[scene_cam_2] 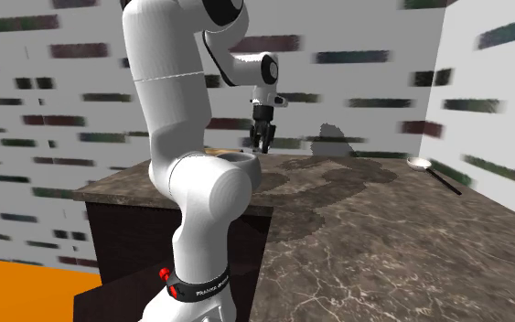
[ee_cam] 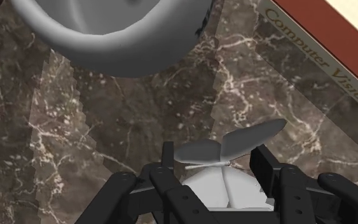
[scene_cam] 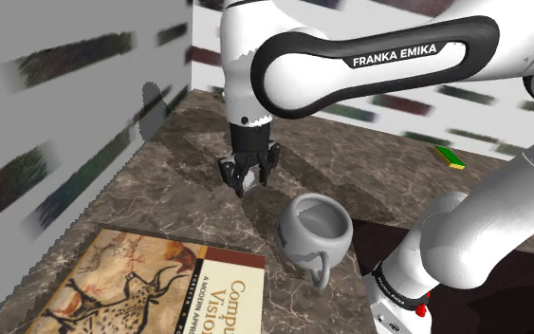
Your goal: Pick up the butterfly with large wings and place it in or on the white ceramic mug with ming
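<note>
Shoulder view: one arm (scene_cam: pixel 378 57), marked "FRANKA EMIKA", points one claw (scene_cam: pixel 248 174) straight down above the desk (scene_cam: pixel 189 157). One mug (scene_cam: pixel 314 232) sits near the claw.
Second exterior view: the claw hangs over the desk.
Wrist view: the claw is partly closed, clasping one grey butterfly (ee_cam: pixel 209 151). One book (ee_cam: pixel 336 32) beyond reads "Computer Vision".

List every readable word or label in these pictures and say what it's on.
"FRANKA EMIKA": on the arm, in the shoulder view.
"Computer Vision": on the book, along its spine.
Smaller print on the book's cover: too small to read.
Dark mark on the mug: not readable.
</note>
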{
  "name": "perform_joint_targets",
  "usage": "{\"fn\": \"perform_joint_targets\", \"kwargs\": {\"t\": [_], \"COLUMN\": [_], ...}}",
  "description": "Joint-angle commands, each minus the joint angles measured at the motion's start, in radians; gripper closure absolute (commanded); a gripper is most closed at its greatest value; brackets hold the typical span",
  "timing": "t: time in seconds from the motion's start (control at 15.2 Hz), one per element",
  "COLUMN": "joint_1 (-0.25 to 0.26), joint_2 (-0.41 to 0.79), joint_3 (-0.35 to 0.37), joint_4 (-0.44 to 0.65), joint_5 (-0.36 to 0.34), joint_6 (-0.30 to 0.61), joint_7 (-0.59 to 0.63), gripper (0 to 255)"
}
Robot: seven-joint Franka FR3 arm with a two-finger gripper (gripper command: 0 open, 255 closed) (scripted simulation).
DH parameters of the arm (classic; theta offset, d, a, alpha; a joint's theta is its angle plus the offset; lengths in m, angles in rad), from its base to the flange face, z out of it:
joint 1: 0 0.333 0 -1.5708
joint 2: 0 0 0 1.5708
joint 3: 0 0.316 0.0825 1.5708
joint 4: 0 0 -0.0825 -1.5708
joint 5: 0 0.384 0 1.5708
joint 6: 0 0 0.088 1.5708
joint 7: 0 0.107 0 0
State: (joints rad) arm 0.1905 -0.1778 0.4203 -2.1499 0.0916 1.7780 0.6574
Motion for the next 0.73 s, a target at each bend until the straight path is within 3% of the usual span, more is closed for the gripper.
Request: {"fn": "perform_joint_targets", "kwargs": {"t": [0.0, 0.66], "joint_1": [-0.001, -0.004], "joint_2": [-0.006, -0.025], "joint_3": [-0.002, -0.011], "joint_4": [0.024, 0.14], "joint_5": [0.001, 0.003], "joint_6": [-0.03, -0.165], "joint_7": [-0.001, -0.003], "gripper": [255, 255]}}
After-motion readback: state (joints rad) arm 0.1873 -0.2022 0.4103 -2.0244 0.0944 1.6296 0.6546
